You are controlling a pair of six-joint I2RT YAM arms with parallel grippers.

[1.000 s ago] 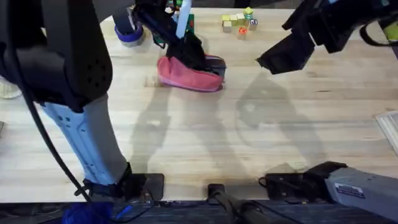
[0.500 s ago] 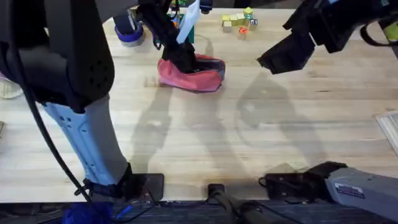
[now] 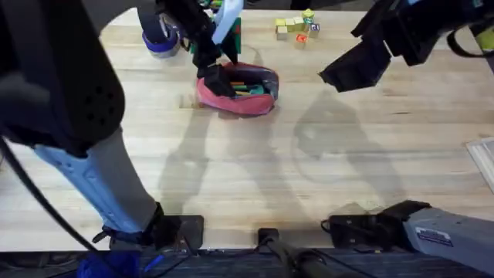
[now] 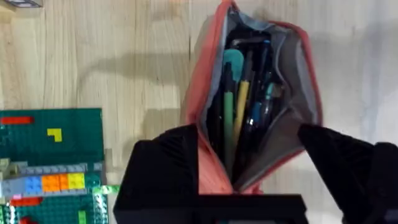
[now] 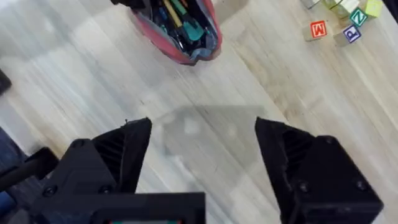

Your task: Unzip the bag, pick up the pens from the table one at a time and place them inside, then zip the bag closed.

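Note:
The pink bag (image 3: 245,99) lies on the table (image 3: 309,170) at the far middle, its zipper open and its dark lining showing. Several pens (image 4: 241,93), teal, yellow and dark, lie inside it lengthwise; from the right wrist, the pens (image 5: 180,18) show inside the mouth. My left gripper (image 3: 214,77) hovers over the bag's left end, open. In the left wrist view my left gripper (image 4: 245,137) straddles that end of the bag (image 4: 208,81) with its fingers wide apart. My right gripper (image 3: 359,68) hangs open to the bag's right. Nothing sits between the fingers of my right gripper (image 5: 202,127).
A green baseplate (image 4: 50,140) with coloured bricks sits just behind the bag. Letter blocks (image 3: 297,29) stand at the far right of centre, and a blue tape roll (image 3: 160,42) at the far left. A pale tray corner (image 3: 482,158) shows at the right edge.
My left gripper has slid from over the bag's middle to its left end, and the bag's mouth now gapes with the pens in sight. The right arm has stayed put.

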